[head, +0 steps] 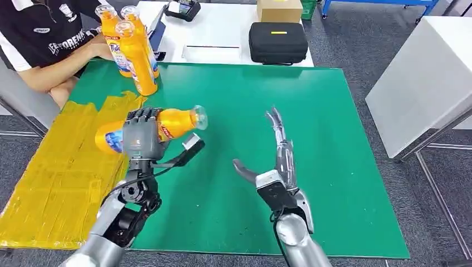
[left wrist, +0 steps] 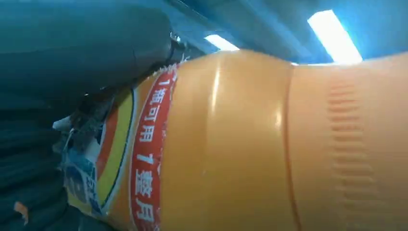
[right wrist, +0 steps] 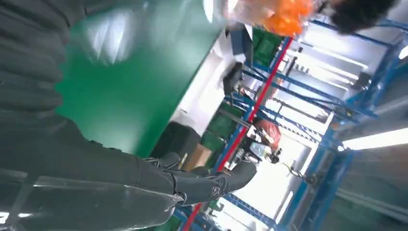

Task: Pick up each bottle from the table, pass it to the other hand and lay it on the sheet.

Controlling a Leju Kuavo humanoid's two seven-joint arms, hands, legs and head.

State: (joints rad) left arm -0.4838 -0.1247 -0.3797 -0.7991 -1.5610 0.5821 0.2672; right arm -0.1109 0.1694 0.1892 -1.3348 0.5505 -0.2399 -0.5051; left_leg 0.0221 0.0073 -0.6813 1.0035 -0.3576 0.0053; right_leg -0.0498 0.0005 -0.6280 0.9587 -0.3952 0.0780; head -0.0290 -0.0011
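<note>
From the head camera I see the green table mat (head: 250,167) filling most of the work surface, and along its left edge the yellow sheet (head: 55,183), wrinkled and taped in strips, running from the near corner up toward the far side. Beyond the mat is a white table (head: 222,33) carrying a black case (head: 278,42) and a cardboard box (head: 279,9). A person in a dark shirt (head: 44,33) sits at the far left corner, forearm resting by the sheet.

Three orange bottles (head: 131,47) stand upright together at the far left of the mat, just beside the person's arm.

My left hand (head: 139,136) grips a fourth orange bottle (head: 175,123) around its middle, holding it on its side above the seam where sheet meets mat. Its clear cap end points right over the green; its base end sits over the yellow. In the left wrist camera that bottle (left wrist: 240,144) is pressed close, its red and blue label visible against the dark fingers (left wrist: 82,53).

My right hand (head: 278,161) is empty, fingers straight and spread, thumb out to the left, raised over the middle of the mat and well apart from the held bottle. The right wrist camera shows the same fingers (right wrist: 211,185) extended with nothing between them.
</note>
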